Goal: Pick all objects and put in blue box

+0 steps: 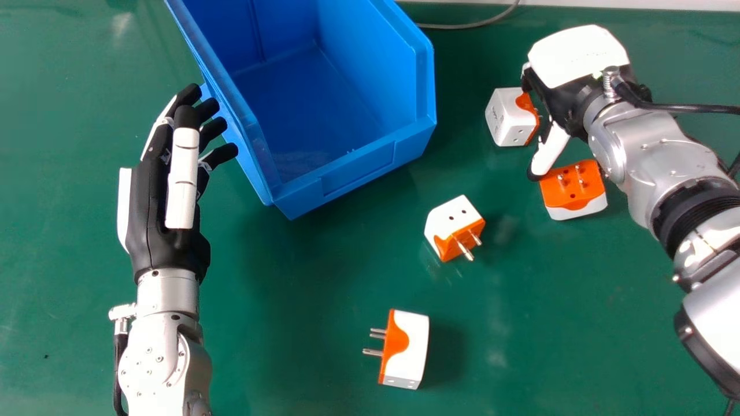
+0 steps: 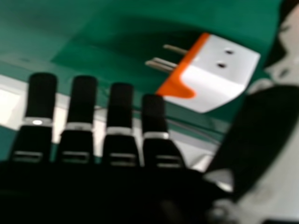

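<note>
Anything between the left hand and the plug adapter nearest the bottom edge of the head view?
No, just bare green tabletop between the left hand and that plug adapter, per the head view.

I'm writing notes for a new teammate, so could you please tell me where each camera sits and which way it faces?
Head view: on the robot's head, looking forward and down at the green table, blue box and four plugs; left hand and right hand show, with their arms.
Right hand view: at the right hand, looking past its fingers and thumb towards one plug and the table.
Shared: the table, the right hand and a plug, probably the one nearest the box's far right.
</note>
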You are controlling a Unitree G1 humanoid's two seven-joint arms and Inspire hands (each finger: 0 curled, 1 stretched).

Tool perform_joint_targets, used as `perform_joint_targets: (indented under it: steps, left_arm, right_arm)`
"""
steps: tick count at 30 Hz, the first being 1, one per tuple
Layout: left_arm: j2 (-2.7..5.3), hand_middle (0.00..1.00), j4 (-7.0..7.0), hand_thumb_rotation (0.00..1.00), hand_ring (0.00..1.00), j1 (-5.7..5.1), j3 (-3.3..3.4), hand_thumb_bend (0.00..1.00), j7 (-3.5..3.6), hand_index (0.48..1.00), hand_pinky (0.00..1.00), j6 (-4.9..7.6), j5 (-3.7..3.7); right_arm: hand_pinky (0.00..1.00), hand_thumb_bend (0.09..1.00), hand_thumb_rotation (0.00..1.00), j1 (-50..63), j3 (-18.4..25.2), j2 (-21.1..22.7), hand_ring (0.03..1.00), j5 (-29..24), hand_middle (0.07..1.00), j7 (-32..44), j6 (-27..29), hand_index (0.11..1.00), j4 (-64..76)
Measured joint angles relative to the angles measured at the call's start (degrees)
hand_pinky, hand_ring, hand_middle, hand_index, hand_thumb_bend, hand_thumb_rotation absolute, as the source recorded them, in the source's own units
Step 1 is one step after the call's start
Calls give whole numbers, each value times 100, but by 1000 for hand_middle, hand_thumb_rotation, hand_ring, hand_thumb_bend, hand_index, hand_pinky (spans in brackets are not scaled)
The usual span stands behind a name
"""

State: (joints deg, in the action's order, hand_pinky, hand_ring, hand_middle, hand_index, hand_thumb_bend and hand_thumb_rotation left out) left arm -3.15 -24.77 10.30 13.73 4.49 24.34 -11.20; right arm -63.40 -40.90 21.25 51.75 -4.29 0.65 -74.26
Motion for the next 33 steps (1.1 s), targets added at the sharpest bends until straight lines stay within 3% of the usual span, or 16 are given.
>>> perform_joint_targets:
  steps: [6,12,19,24,33]
  left_arm:
    - [18,830,184,786,812,-77,-2,691,-43,829,725,-12,3]
    - [39,828,351,785,811,-193,-11,690,-69,827,724,-79,3]
    - [50,829,489,784,812,-351,-46,689,-56,828,726,-126,-5]
    - [52,831,562,785,813,-376,-55,685,-57,831,730,-144,-7]
    - [67,833,569,787,816,-375,-95,683,-67,834,734,-150,-4]
  right_arm:
    - [532,884,303,31,151,-46,669,-201,746,33,6,762,1]
    - [563,870,305,-65,311,-110,708,-412,786,453,-95,797,-14]
    - [543,889,328,172,252,-181,690,-380,785,-358,-135,807,-52]
    - [543,915,360,188,201,-187,678,-366,761,-656,-236,777,-156]
    - [557,957,388,189,73,-225,688,-170,755,-1109,-397,769,-207]
